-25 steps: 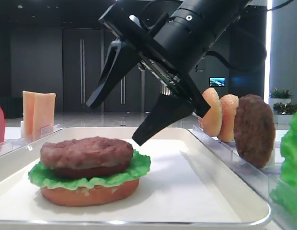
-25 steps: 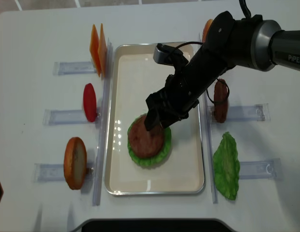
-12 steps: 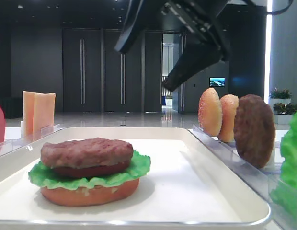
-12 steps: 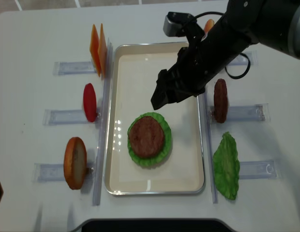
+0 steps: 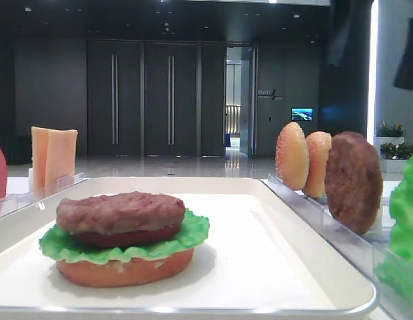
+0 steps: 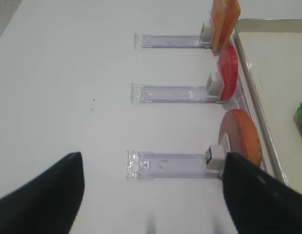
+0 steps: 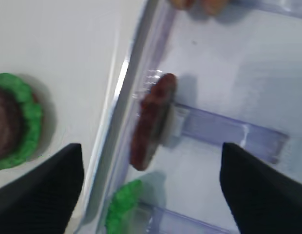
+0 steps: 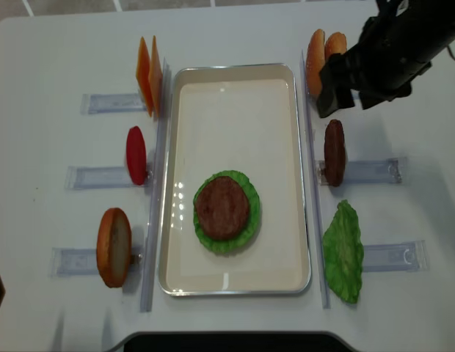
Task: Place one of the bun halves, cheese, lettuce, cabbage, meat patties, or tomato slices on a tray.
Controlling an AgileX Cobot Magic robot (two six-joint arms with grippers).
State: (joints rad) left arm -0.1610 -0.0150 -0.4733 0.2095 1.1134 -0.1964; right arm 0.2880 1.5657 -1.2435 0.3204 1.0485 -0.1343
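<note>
On the white tray (image 8: 235, 88) a stack sits toward the near half: a flat bun bottom (image 5: 123, 268), a lettuce leaf (image 8: 249, 220) and a meat patty (image 8: 222, 207) on top, lying flat. The right gripper (image 8: 343, 82) hangs over the table beyond the tray's right rim, toward the far right, well apart from that stack and with nothing between its fingers; its two dark fingertips (image 7: 41, 187) stand spread wide in the right wrist view. Just nearer than it, a second patty (image 8: 334, 151) stands on edge in a clear rack (image 8: 374, 171) beside the tray's right rim, and two seeded bun halves (image 8: 316, 51) stand on edge just to the gripper's left. A loose lettuce leaf (image 8: 343, 253) rests against the nearest rack on the right. To the left of the tray, cheese slices (image 8: 148, 73) stand far, a tomato slice (image 8: 136, 155) in the middle, and a bun half (image 8: 114, 246) near, each upright at a rack's end. The left gripper (image 6: 151, 195) hovers over the bare table left of these racks, its fingers wide apart and holding nothing.
</note>
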